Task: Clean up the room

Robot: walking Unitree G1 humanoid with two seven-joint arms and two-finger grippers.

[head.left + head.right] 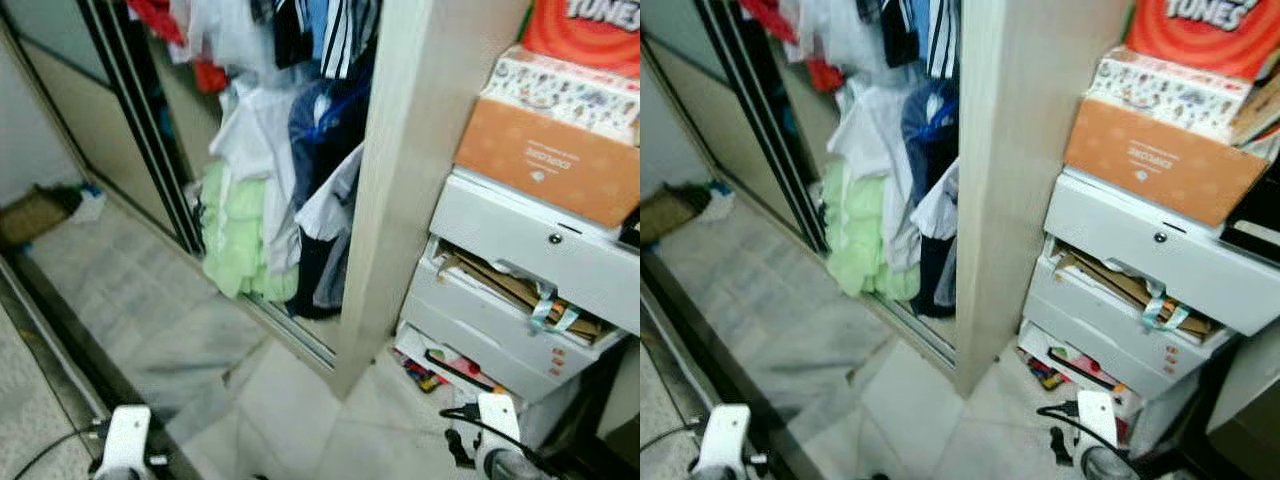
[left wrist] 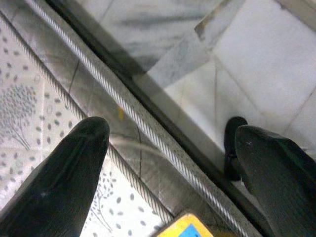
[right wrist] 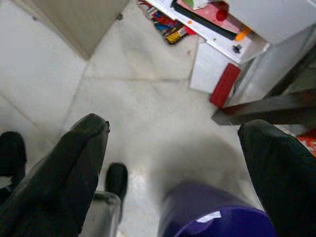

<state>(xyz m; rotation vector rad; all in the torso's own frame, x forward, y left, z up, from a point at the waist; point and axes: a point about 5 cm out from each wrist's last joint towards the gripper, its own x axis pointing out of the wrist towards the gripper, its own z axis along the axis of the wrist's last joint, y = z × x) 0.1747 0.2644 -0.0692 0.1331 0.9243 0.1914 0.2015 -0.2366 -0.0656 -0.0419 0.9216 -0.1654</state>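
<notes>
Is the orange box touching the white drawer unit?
Touching. The left eye view shows the orange box resting directly on top of the white drawer unit, with no gap along its bottom edge.

wardrobe (image 1: 270,150) left | drawer unit (image 1: 520,290) right | boxes (image 1: 550,150) on top

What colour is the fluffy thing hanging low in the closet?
Light green; the fluffy garment shows best in the left eye view.
</notes>
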